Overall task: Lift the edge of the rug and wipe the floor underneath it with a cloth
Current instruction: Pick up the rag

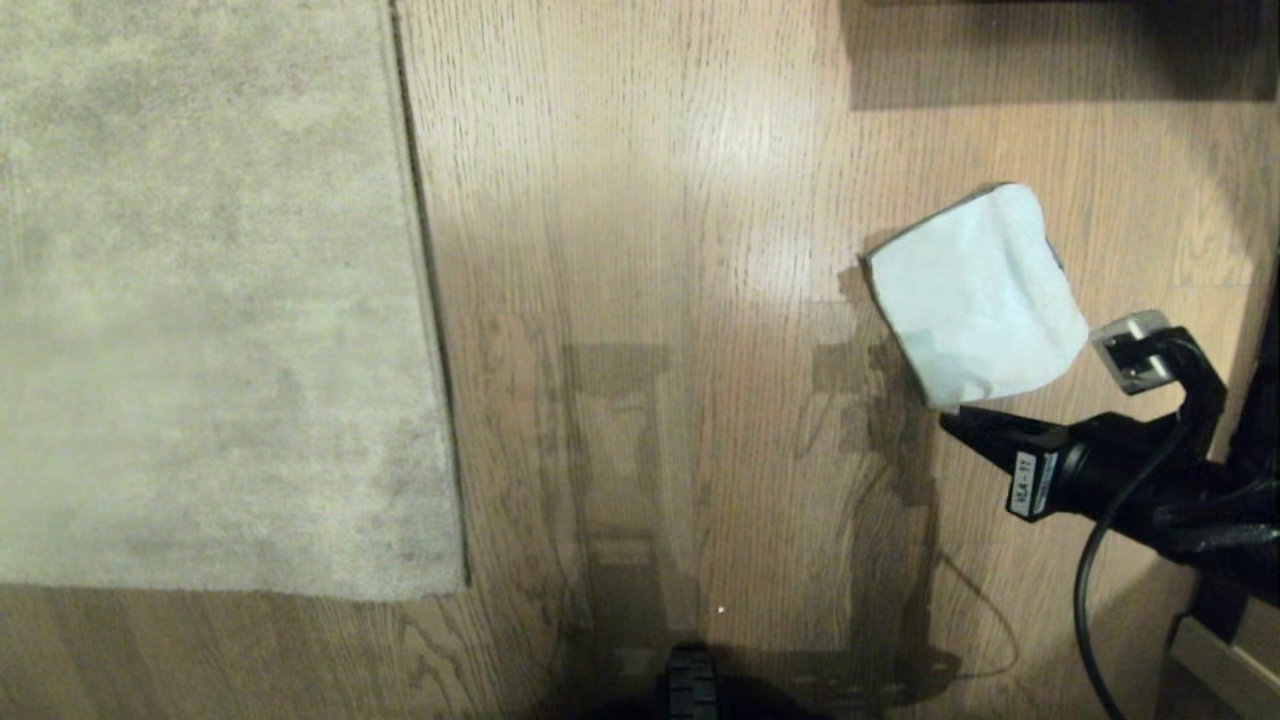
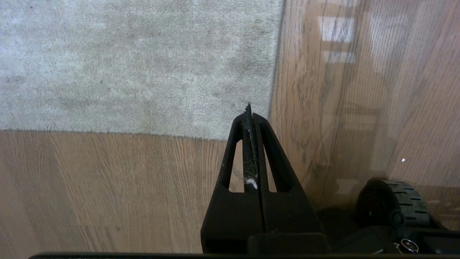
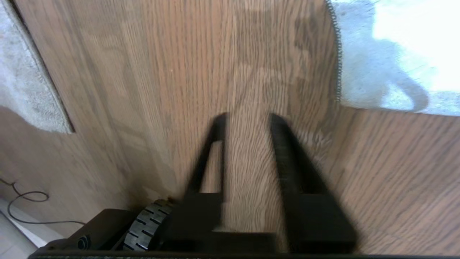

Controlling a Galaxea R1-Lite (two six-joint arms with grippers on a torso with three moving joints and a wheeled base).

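Observation:
The rug lies flat at the left, its straight rug edge running down to a corner on the wood-plank floor. The pale blue-green cloth lies on the floor at the right. My right gripper sits just at the cloth's near edge. In the right wrist view this gripper is open with only floor between its fingers, and the cloth lies ahead and off to one side. My left gripper is shut and empty, hanging over the rug's corner area.
My base's wheel shows at the bottom centre. A thin cable lies on the floor beside a white ledge at the lower left of the right wrist view. Dark furniture shadow crosses the top right.

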